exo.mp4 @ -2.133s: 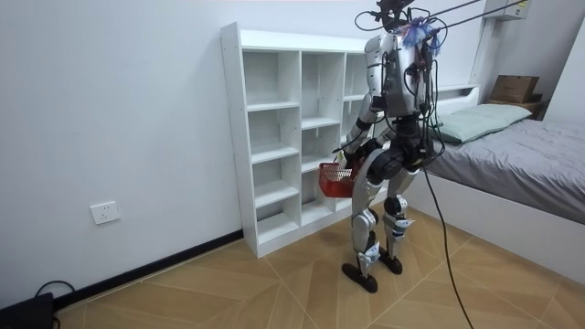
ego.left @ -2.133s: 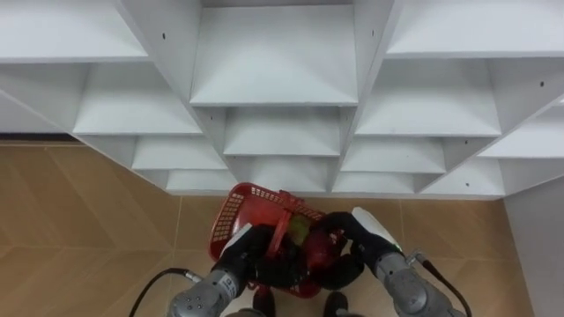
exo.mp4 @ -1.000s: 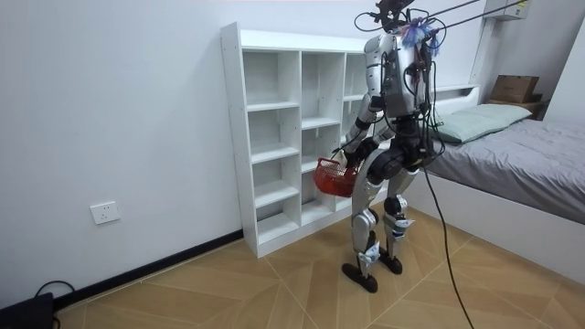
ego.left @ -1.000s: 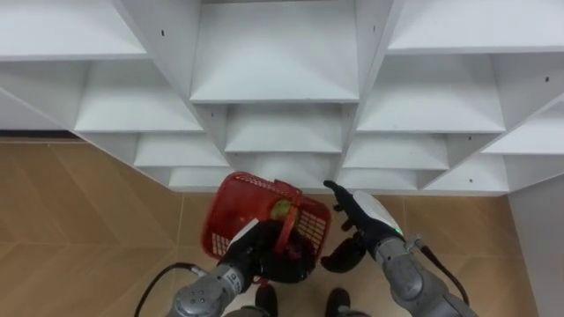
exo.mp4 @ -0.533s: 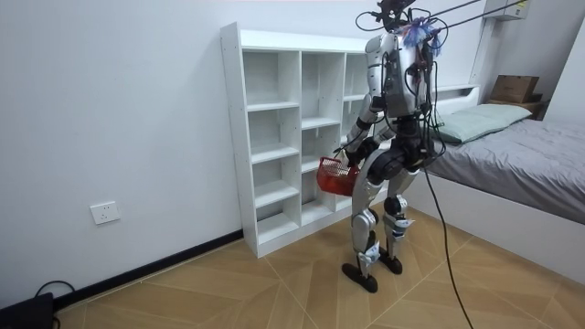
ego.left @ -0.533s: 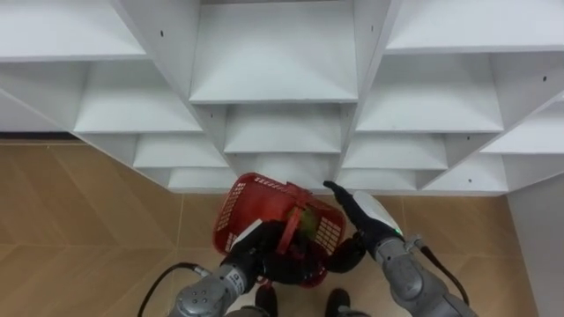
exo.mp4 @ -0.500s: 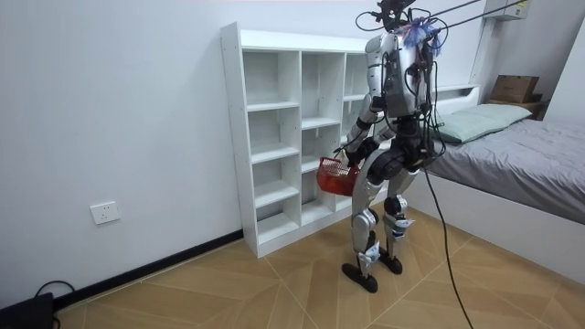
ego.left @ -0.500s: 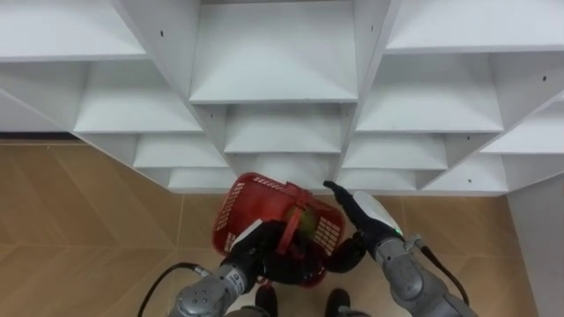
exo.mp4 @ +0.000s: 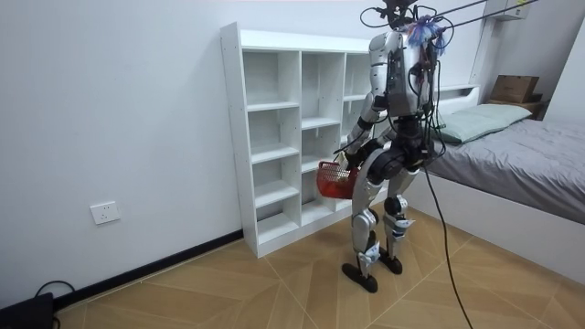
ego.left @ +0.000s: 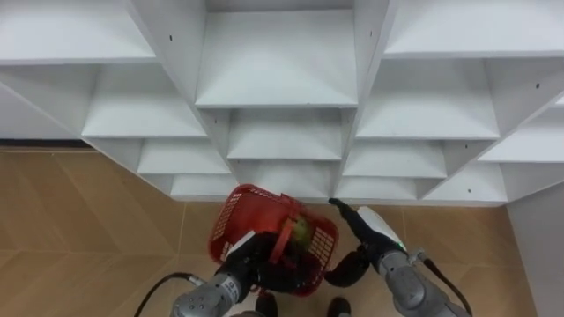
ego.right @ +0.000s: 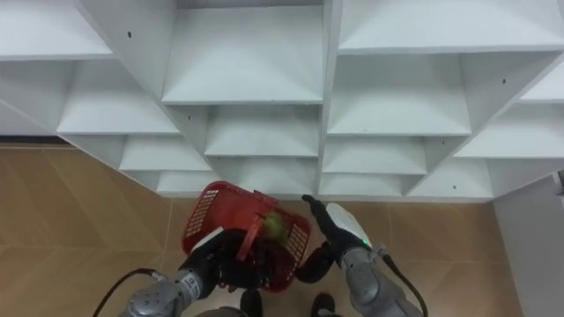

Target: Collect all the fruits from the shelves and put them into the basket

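While the left hand (ego.left: 249, 257) is curled round the handle (ego.left: 282, 239) of the red basket (ego.left: 231, 218) and carries it low in front of the robot, the right hand (ego.left: 368, 227) hangs just beside the basket's right wall. Its fingers (ego.left: 339, 208) are straight and spread, gripping nothing. Inside the basket, close under the handle, lies a yellow-green fruit (ego.left: 300, 231). Just beyond the basket's far rim stands the white shelf unit (ego.left: 278, 88), and beneath the basket is the wooden floor (ego.left: 88, 220). In the room view the robot stands facing the shelf unit with the basket at thigh height. A bed (exo.mp4: 521, 151) lies well away from the basket, on the room view's right.
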